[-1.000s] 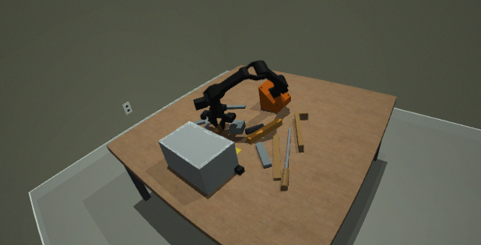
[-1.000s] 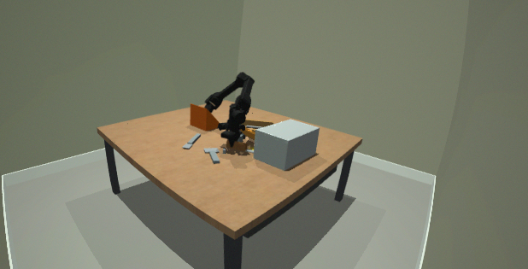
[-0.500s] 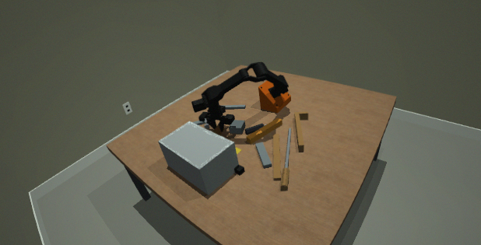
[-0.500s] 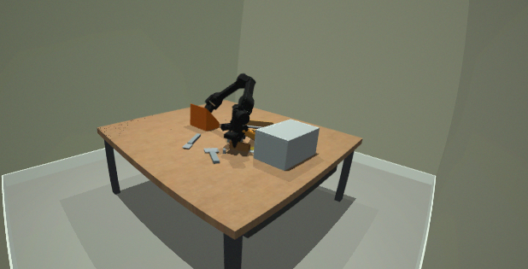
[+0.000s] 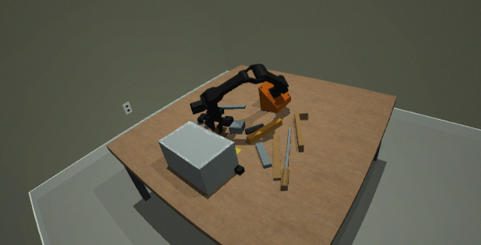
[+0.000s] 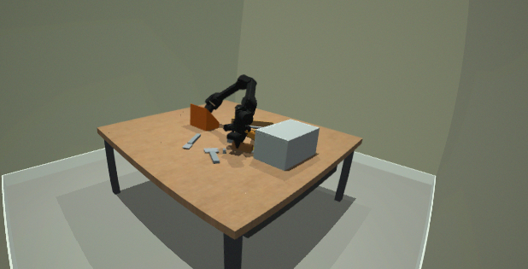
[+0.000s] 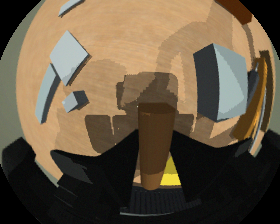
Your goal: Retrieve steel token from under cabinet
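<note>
My gripper (image 5: 218, 128) (image 6: 237, 143) (image 7: 152, 132) is shut on a brown wooden handle (image 7: 156, 150), low over the table beside the cabinet. The handle passes between the fingertips in the wrist view; what it belongs to is hidden. The cabinet (image 5: 202, 145) (image 6: 286, 144) is a pale grey box. Its vent slots do not show. A bit of yellow marking (image 5: 238, 151) shows at the cabinet's edge, and a yellow patch (image 7: 170, 179) shows behind the handle in the wrist view. The steel token is not visible in any view.
A grey block (image 5: 236, 127) (image 7: 226, 82), a dark bar (image 5: 254, 128) and a wooden bar (image 5: 265, 131) lie near the gripper. Farther out are a grey bar (image 5: 263, 155), a wooden strip (image 5: 276, 157), a long wooden-handled rod (image 5: 288, 145) and a T-shaped grey piece (image 6: 214, 155). A black cube (image 5: 239, 169) sits by the cabinet.
</note>
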Motion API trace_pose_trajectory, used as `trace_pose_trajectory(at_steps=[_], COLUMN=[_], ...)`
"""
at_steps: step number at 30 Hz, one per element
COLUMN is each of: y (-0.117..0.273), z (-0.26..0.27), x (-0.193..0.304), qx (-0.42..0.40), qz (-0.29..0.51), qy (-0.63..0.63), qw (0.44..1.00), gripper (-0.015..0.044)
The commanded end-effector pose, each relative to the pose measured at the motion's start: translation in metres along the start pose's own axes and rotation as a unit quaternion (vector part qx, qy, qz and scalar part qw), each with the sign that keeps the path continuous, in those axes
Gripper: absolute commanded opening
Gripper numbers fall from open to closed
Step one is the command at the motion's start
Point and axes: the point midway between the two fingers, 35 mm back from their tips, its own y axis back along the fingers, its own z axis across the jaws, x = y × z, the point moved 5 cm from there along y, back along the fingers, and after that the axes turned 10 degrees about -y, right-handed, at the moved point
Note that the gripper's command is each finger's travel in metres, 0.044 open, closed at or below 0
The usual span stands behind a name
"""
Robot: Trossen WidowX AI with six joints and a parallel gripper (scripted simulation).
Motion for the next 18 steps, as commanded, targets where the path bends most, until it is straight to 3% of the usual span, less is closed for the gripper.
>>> trace_pose_trajectory(at_steps=[1, 18], y=[0.0, -0.001], z=[-0.002, -0.014], x=[0.006, 0.01], qx=[0.0, 0.001], qz=[0.002, 0.002], qy=[0.001, 0.001], qw=[1.0, 1.0], gripper=[0.0, 0.0])
